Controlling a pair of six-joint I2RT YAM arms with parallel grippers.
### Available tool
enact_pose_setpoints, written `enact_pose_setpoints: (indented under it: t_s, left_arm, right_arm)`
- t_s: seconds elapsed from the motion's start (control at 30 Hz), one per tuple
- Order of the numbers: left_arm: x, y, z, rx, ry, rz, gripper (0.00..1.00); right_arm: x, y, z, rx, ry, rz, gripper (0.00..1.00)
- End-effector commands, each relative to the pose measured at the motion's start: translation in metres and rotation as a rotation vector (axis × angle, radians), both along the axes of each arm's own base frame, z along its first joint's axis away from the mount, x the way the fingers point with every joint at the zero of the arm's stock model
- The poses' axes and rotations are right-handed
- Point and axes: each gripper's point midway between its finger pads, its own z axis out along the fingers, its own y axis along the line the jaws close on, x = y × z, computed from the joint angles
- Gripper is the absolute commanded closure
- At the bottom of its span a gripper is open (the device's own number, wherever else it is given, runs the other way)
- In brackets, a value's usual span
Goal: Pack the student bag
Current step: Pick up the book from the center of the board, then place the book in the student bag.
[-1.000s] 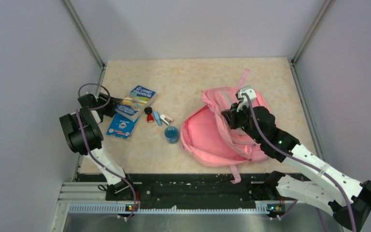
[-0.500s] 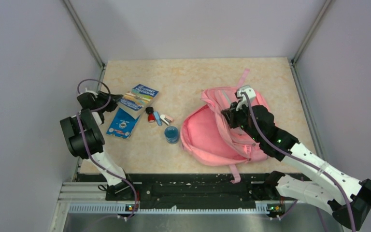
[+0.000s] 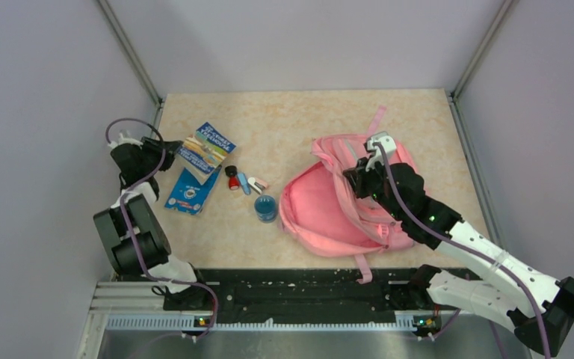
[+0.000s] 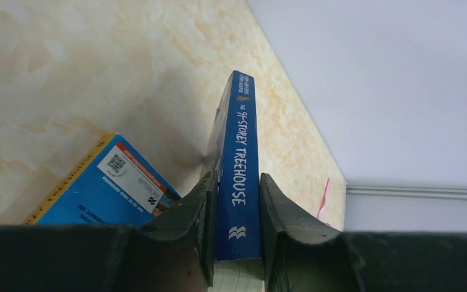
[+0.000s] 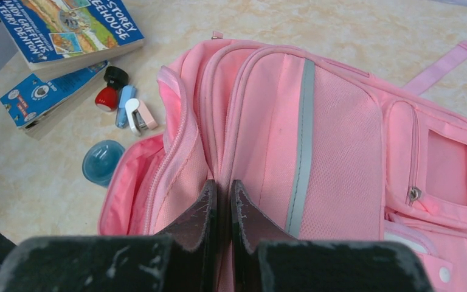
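Tan table. Pink bag lies flat right of centre, main compartment gaping toward the left. Right gripper is pinched shut on bag fabric at the far edge of that opening. Left gripper at the far left is clamped across the spine of the Treehouse book, which is tilted off the table. Second blue book lies flat just beside it. Blue round cup sits between books and bag. A small stapler lies near the cup.
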Motion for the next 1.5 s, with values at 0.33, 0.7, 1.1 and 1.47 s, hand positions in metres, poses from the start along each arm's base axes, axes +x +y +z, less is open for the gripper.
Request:
enact_pose_setpoints:
  t_s: [0.33, 0.7, 1.1, 1.47]
  left_arm:
    - [-0.057, -0.084, 0.141, 0.093, -0.258, -0.143, 1.0]
    - [-0.123, -0.205, 0.166, 0.019, -0.279, -0.463, 1.0]
    - [-0.159, -0.252, 0.125, -0.099, -0.16, -0.634, 1.0]
    - [-0.127, -0.263, 0.046, -0.033, 0.021, -0.681, 1.0]
  right_arm:
    - [0.006, -0.015, 0.091, 0.17, -0.223, -0.075, 1.0]
    - [0.006, -0.02, 0.103, 0.161, -0.248, -0.092, 1.0]
    - [0.008, -0.02, 0.106, 0.148, -0.249, -0.094, 1.0]
    - [0.011, -0.015, 0.097, 0.138, -0.216, -0.091, 1.0]
